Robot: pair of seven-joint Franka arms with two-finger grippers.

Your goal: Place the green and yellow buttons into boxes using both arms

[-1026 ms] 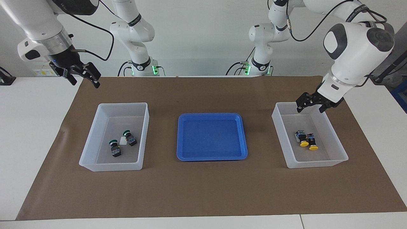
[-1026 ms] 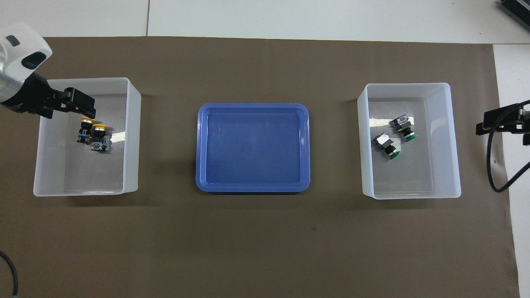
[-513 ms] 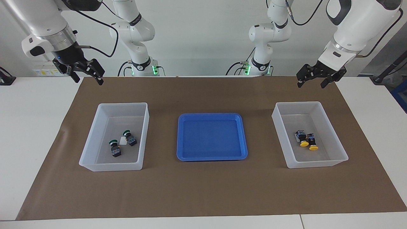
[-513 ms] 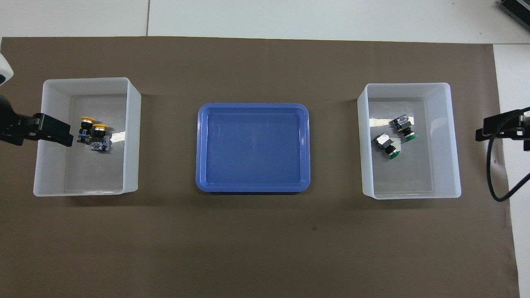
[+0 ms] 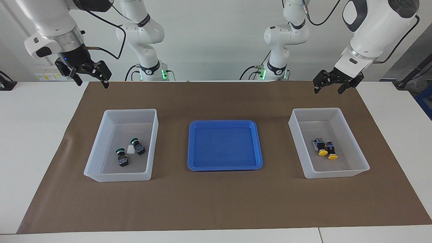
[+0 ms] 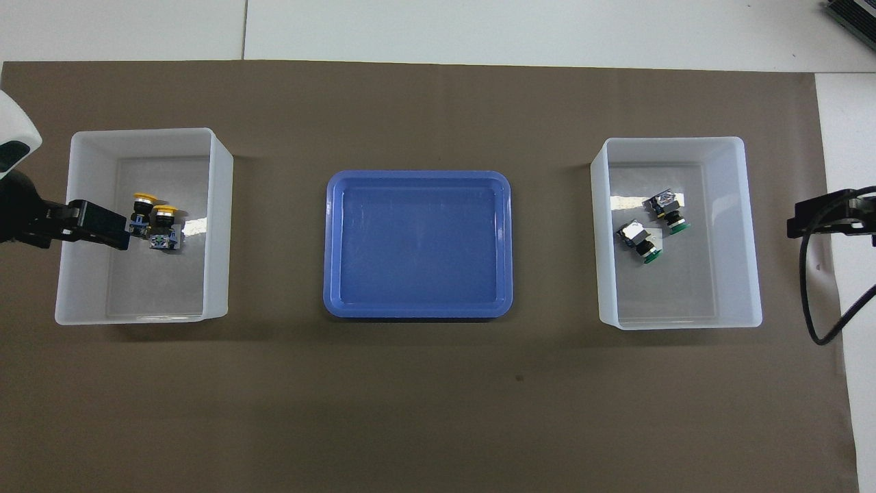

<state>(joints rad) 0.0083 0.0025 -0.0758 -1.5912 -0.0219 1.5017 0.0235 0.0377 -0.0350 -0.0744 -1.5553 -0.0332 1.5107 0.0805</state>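
Observation:
Two yellow buttons [image 5: 326, 149] lie side by side in the clear box [image 5: 337, 174] at the left arm's end; they also show in the overhead view [image 6: 155, 222]. Two green buttons [image 5: 130, 152] lie in the clear box [image 5: 116, 177] at the right arm's end, also seen from overhead [image 6: 651, 227]. My left gripper [image 5: 328, 90] is open and empty, up in the air over the mat by the yellow buttons' box [image 6: 217, 205]. My right gripper [image 5: 92, 83] is open and empty, high over the mat's edge at the right arm's end.
An empty blue tray [image 5: 224, 145] sits on the brown mat [image 5: 216, 202] between the two boxes. The white table top [image 5: 33, 135] surrounds the mat. A black cable [image 6: 818, 301] hangs from the right arm near the green buttons' box [image 6: 602, 239].
My left gripper rose higher by the yellow buttons' box and drew back toward the robots. My right gripper lifted a little. The buttons have not moved.

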